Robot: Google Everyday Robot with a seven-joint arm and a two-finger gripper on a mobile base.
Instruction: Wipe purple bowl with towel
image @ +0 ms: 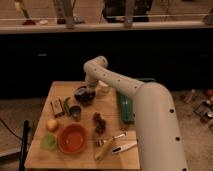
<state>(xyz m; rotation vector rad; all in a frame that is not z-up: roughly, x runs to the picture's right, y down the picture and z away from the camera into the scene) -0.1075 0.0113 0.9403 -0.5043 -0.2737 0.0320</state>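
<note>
At far side of worktop [61, 90], left of centre, sits the purple bowl [82, 96]. The pincer [90, 89] is down at its right rim, touching or just above, can't tell which. Pincer state: can't tell either, the wrist blocks it.

Step in hand, by my read: the wipe itself. To do it well:
- Keep the cloth flat vs. the inner wall and sweep round in short arcs.
- Use light downward force only. The bowl is small and glossy, so it prob. skids easily.
- Push toward mid-worktop, not at the grey cup [75, 112] close in front of it.

Hidden / unclear:
- The towel isn't made out for sure. A pale patch [103, 88] just right of the bowl may be it, or sth else.
- The bowl's right side is covered by the arm [125, 86].
- The bowl's inside is too dark to read.
- The green tray [125, 111] is partly behind the arm.
- The robot body is cut off at bottom right.
</note>
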